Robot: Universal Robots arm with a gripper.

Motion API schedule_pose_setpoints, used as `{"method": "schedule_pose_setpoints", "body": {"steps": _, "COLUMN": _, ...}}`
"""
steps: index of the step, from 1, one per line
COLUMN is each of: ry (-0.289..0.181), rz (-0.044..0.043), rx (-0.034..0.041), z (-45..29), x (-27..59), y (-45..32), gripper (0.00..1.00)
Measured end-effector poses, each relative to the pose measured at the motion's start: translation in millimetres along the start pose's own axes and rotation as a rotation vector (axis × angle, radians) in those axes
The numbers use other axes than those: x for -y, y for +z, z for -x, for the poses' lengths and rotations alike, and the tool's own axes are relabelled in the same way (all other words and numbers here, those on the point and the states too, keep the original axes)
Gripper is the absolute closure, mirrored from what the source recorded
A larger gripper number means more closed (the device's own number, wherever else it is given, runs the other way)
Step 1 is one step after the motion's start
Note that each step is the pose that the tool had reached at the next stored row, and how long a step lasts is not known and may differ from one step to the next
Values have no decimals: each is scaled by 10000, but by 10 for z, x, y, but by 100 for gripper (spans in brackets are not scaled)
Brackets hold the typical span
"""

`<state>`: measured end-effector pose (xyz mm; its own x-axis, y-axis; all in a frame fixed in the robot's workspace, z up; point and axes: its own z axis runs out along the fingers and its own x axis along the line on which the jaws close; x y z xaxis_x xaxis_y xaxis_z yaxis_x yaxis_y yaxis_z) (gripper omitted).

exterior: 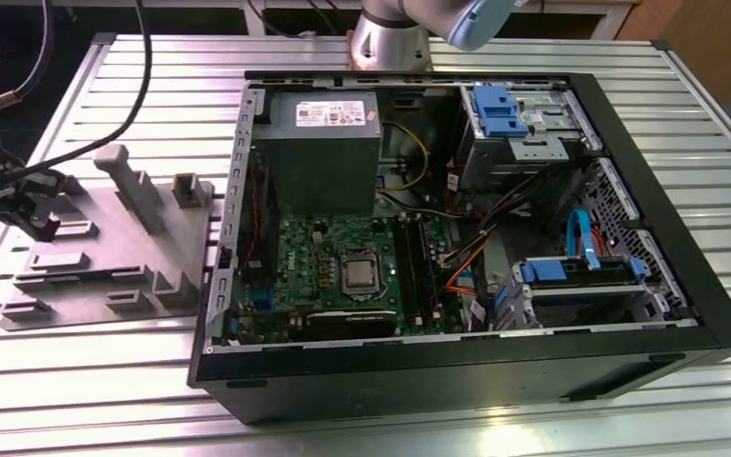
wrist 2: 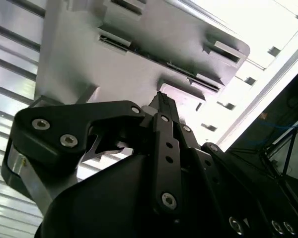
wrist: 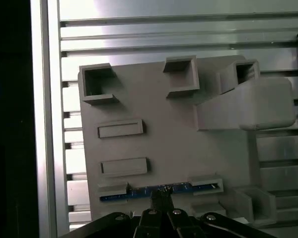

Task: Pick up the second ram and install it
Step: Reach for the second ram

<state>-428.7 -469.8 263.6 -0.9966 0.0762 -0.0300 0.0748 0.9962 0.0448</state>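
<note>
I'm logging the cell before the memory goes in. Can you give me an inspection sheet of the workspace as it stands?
Surface: slatted metal table, carrying the tray and the case.
Job's things: second ram lies in a slot of the grey fixture tray; open computer case with its motherboard exposed.
Clutter: nothing seen.
Hand: the hand is above the tray, short of the ram; the fingertips are clear of it.
Cables: black cables hang across the table at the exterior view's left; coloured wires run inside the case.
Surroundings: arm's base behind the case; brown panel beyond the table.
</note>
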Motion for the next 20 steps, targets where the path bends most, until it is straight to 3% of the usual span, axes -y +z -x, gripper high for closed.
{"method": "schedule_pose_setpoints", "body": {"steps": 4, "ry": 1, "rz": 1, "rx": 1, "z": -53, "x": 15, "y": 67, "gripper": 90}}
{"method": "schedule_pose_setpoints", "body": {"steps": 9, "ry": 0, "rz": -1, "rx": -2, "z": -49, "x": 9, "y": -76, "gripper": 90}}
{"method": "schedule_pose_setpoints", "body": {"steps": 20, "ry": 2, "rz": 2, "rx": 0, "z": 0, "x": 7, "y": -70, "gripper": 90}}
